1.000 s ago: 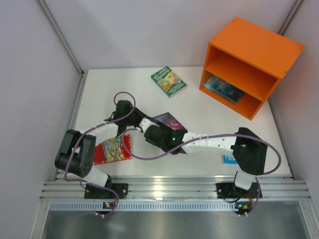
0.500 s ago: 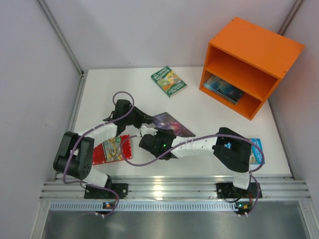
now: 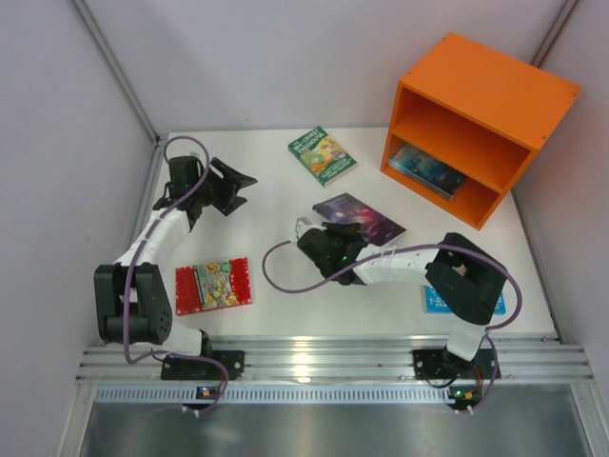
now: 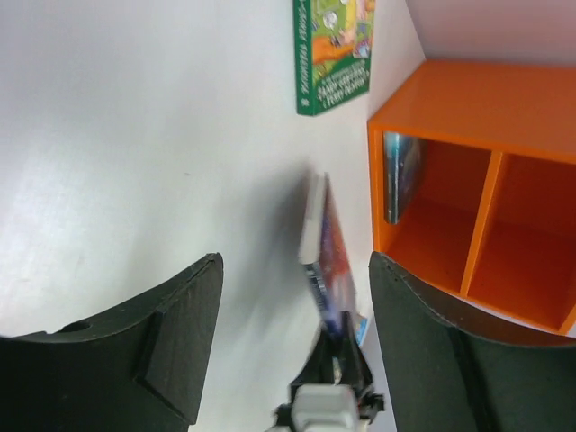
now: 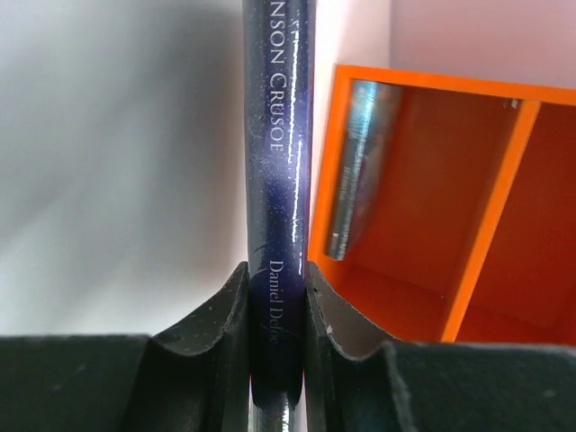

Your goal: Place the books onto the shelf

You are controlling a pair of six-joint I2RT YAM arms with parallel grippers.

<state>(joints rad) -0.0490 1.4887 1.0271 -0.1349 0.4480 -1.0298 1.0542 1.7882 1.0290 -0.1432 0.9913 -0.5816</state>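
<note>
My right gripper (image 3: 324, 230) is shut on the spine end of a dark purple book (image 3: 362, 217), which it holds off the table and tilted; its spine (image 5: 277, 135) runs between the jaws of the right gripper (image 5: 274, 288). The orange shelf (image 3: 485, 95) stands at the back right, with a pale blue book (image 3: 426, 169) in its lower compartment. My left gripper (image 3: 238, 190) is open and empty at the back left. From the left wrist, the left gripper (image 4: 295, 261) looks across at the purple book (image 4: 328, 243) and the shelf (image 4: 450, 108). A green book (image 3: 322, 155) lies at the back.
A red book (image 3: 213, 284) lies flat near the front left. A bright blue book (image 3: 466, 303) lies at the front right, partly under my right arm. Grey walls close in the table on both sides and at the back.
My left gripper let go of the purple book, opened and swung away to the back left. My right gripper closed on the book and carried it right, toward the shelf.
</note>
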